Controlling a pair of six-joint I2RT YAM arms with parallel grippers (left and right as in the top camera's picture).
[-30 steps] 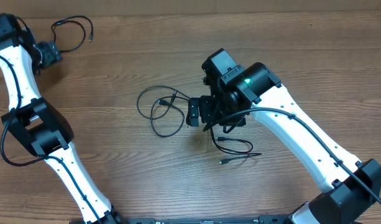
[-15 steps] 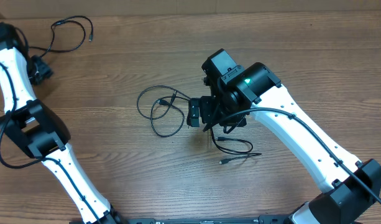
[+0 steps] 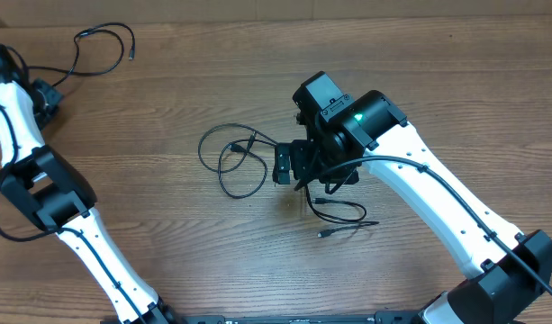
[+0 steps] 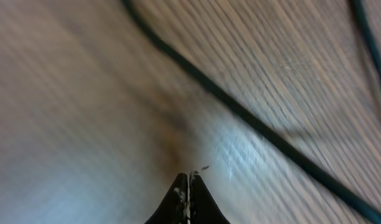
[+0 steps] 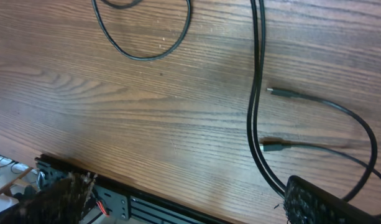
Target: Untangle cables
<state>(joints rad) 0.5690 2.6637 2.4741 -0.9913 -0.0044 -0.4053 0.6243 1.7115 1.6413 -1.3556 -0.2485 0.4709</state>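
One thin black cable (image 3: 105,49) lies looped by itself at the back left of the wooden table. My left gripper (image 3: 50,93) sits just left of its trailing end, shut with nothing between its fingertips (image 4: 188,186). In the blurred left wrist view that cable (image 4: 252,123) runs diagonally ahead of the tips, apart from them. A tangle of cables (image 3: 233,158) lies mid-table, and a further strand with plugs (image 3: 343,219) trails to its right. My right gripper (image 3: 280,165) hovers over the tangle's right edge, open (image 5: 190,205). Two strands (image 5: 255,93) run down beside its right finger (image 5: 327,205), not pinched.
The right wrist view shows the table's front edge with a black metal rail (image 5: 146,200) below it. Two small plug ends (image 5: 278,92) (image 5: 272,147) rest on the wood. Both white arms rise from bases at the near edge.
My left gripper has closed on nothing and drawn back to the left, away from the back-left cable. The right arm and the cables have not moved.
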